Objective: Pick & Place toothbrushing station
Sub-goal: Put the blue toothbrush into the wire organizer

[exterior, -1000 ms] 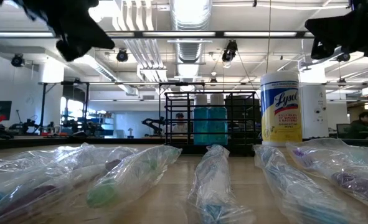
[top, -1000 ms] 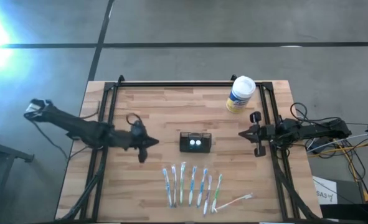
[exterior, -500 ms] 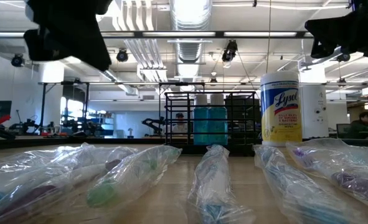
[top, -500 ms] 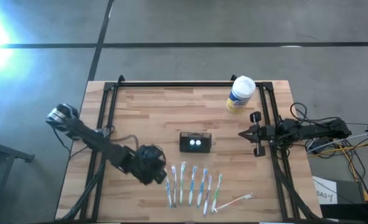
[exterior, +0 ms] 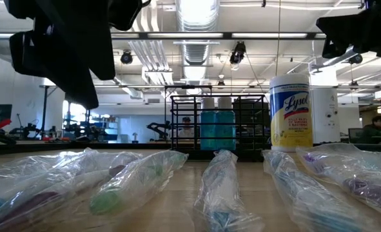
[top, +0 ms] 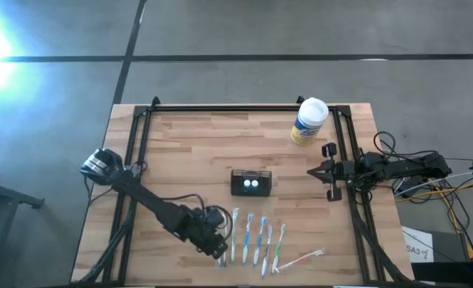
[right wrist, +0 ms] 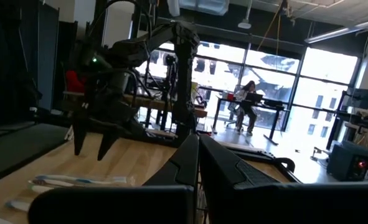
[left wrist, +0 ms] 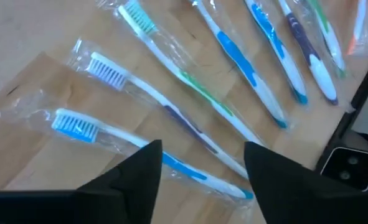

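Note:
The toothbrushing station point(top: 251, 182), a small black wire basket holding two bottles with white caps, stands on the table's middle. Several toothbrushes point(top: 248, 238) in clear wrappers lie side by side near the front edge. My left gripper point(top: 218, 248) hangs over the leftmost ones, its fingers pointing down and open. In the left wrist view, my left gripper point(left wrist: 199, 171) straddles a blue-handled toothbrush point(left wrist: 115, 137) without touching it. My right gripper point(top: 310, 172) is shut and hovers level to the right of the station, holding nothing.
A white canister with a yellow label point(top: 308, 120) stands at the far right. One more wrapped toothbrush point(top: 302, 257) lies crosswise at the row's right end. Black rails point(top: 132, 160) run along the table's left, right and far sides. Bare wood lies left of and behind the station.
My left gripper has swung from left of the station toward the near edge and to the right. It has come over the left end of the toothbrush row and has tipped from level to pointing down. Nothing else has moved.

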Robot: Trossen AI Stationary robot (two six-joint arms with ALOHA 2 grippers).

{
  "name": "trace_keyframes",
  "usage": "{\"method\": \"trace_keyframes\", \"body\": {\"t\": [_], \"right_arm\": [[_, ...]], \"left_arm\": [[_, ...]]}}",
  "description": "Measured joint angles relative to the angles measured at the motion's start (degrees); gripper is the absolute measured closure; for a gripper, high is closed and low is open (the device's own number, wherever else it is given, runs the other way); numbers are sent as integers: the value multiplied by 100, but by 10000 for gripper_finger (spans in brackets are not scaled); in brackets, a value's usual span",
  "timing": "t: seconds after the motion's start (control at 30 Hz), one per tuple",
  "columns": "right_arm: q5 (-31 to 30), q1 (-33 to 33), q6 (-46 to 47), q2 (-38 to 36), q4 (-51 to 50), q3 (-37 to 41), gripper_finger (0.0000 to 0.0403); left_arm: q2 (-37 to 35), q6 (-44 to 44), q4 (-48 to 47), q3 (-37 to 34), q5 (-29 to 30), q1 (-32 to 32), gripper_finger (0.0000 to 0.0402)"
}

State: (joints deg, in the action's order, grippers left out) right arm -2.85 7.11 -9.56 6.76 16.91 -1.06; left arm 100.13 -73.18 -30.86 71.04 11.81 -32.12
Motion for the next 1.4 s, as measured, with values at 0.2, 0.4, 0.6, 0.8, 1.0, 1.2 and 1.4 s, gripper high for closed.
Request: {"method": "trace_keyframes", "body": {"t": [0.2,0.4,0.6,0.8,1.0,1.2,1.4], "right_arm": [[0,-1,47,9,-30,-2,394],[0,-2,177,13,-42,-2,394],[0,0,200,13,-44,-2,394],[-2,-2,199,15,-44,-2,394],[-9,-1,165,15,-44,-2,394],[-15,-2,151,20,-44,-2,394],[-17,-2,145,20,-45,-2,394]], "left_arm": [[89,-371,-200,0,-565,170,153],[304,-507,-551,-4,-902,301,173],[434,-66,-798,-6,-844,566,183],[624,245,-866,-6,-840,818,184],[738,1049,-1073,-11,-800,990,184],[639,2184,-1227,42,-525,1143,183],[576,2218,-1992,377,-504,1141,183]]}}
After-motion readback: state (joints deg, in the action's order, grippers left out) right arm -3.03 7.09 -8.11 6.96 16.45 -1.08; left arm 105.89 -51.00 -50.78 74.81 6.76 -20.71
